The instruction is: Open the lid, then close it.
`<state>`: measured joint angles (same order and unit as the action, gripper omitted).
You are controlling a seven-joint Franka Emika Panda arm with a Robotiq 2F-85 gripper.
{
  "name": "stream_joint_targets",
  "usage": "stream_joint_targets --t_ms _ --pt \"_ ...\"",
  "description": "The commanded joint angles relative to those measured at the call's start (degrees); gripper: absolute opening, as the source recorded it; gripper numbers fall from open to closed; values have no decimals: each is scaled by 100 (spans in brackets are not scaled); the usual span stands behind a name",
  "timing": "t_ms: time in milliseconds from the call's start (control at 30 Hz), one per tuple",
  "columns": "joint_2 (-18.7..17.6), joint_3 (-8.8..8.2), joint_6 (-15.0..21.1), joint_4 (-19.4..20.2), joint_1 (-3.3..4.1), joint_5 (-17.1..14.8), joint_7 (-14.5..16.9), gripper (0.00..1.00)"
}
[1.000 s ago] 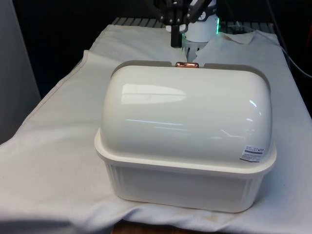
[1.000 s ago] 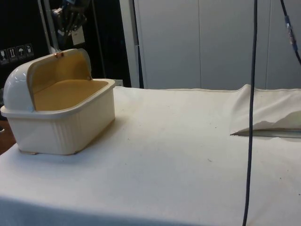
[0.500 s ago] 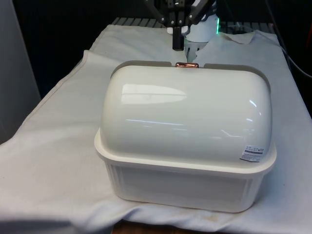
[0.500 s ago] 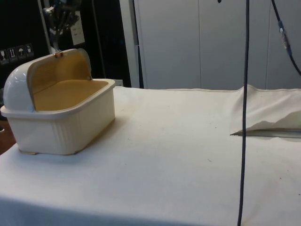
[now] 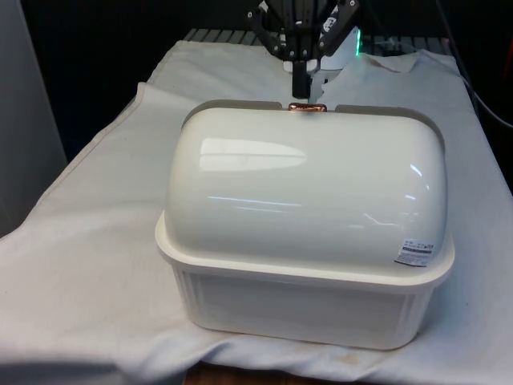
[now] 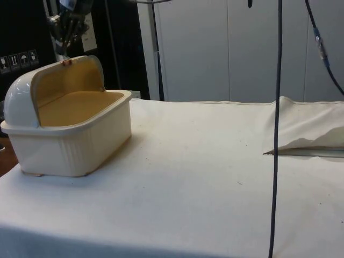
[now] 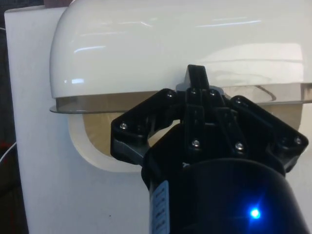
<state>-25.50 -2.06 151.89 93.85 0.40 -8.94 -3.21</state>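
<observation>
A cream bread box [image 5: 304, 305] stands on the white cloth with its domed roll-top lid [image 5: 304, 176] rolled back. The side view shows the box [image 6: 75, 145] open, its tan inside bare, with the lid [image 6: 19, 99] over the rear half. A small copper handle [image 5: 306, 107] sits on the lid's top edge. My black gripper [image 5: 300, 87] hangs shut just above and behind that handle, holding nothing. The wrist view has the gripper [image 7: 196, 78] with its fingers together, right at the lid's [image 7: 170, 44] rim.
A dark cable [image 6: 277, 134] hangs down in front of the side camera. The cloth is bunched into a raised fold [image 6: 306, 134] at the side view's right. A small label [image 5: 414, 253] is stuck on the lid's lower corner.
My gripper has come down and shifted towards the front view's right, ending just above the copper handle. The lid and box have not moved.
</observation>
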Motion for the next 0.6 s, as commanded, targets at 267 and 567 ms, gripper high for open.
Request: stream_joint_targets --t_ms 267,567 --pt "-46 46 -17 6 -57 -149 52 0" --pt "-40 40 0 74 -40 -155 23 0"
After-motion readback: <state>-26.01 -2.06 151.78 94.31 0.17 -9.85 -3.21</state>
